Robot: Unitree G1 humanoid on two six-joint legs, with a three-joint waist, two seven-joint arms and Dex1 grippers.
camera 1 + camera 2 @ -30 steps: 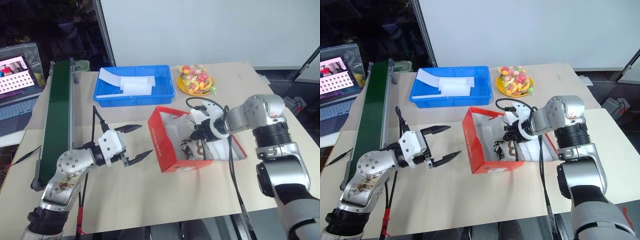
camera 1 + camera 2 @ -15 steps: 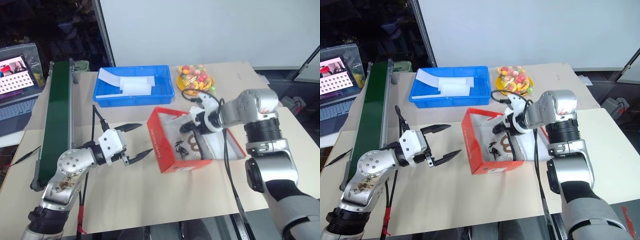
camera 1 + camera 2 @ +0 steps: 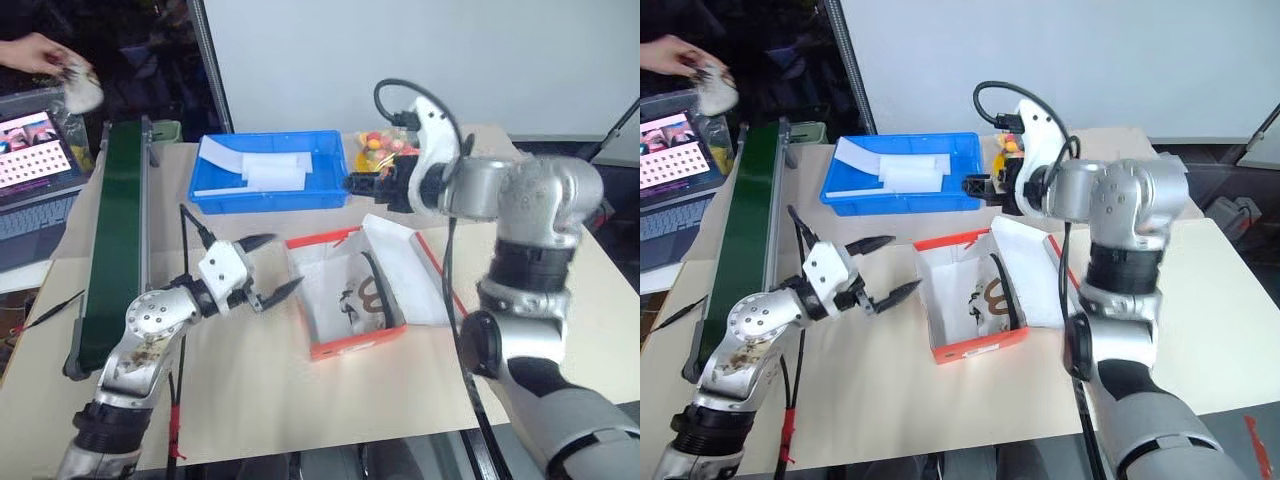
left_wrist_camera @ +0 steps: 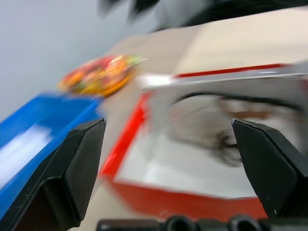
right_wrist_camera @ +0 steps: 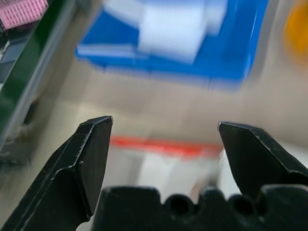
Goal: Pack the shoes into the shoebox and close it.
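The red shoebox (image 3: pixel 345 345) stands open at the table's middle, its white-lined lid (image 3: pixel 405 275) lying back to the right. Inside lies one white shoe (image 3: pixel 362 297) with dark laces; the other is in a person's hand at the far left. My left gripper (image 3: pixel 283 262) is open, level, just left of the box's left wall, pointing at it with nothing between its fingers. My right gripper (image 3: pixel 352 185) is open and empty, raised above the box's far edge and pointing left toward the blue tray. In the left wrist view the box wall (image 4: pixel 127 144) and a shoe (image 4: pixel 211 120) sit between the fingers (image 4: pixel 79 159).
A blue tray (image 3: pixel 205 190) with white foam pieces sits behind the box. Right of it is a yellow plate of colourful toy food (image 3: pixel 385 152). A green conveyor (image 3: pixel 118 230) runs along the left edge beside a laptop (image 3: pixel 35 150). A person's hand (image 3: pixel 45 52) holds the other shoe at the far left.
My right gripper let go inside the box, opened, and rose up and back over the far edge. My left gripper moved closer to the box's left wall. A person's hand came in at far left.
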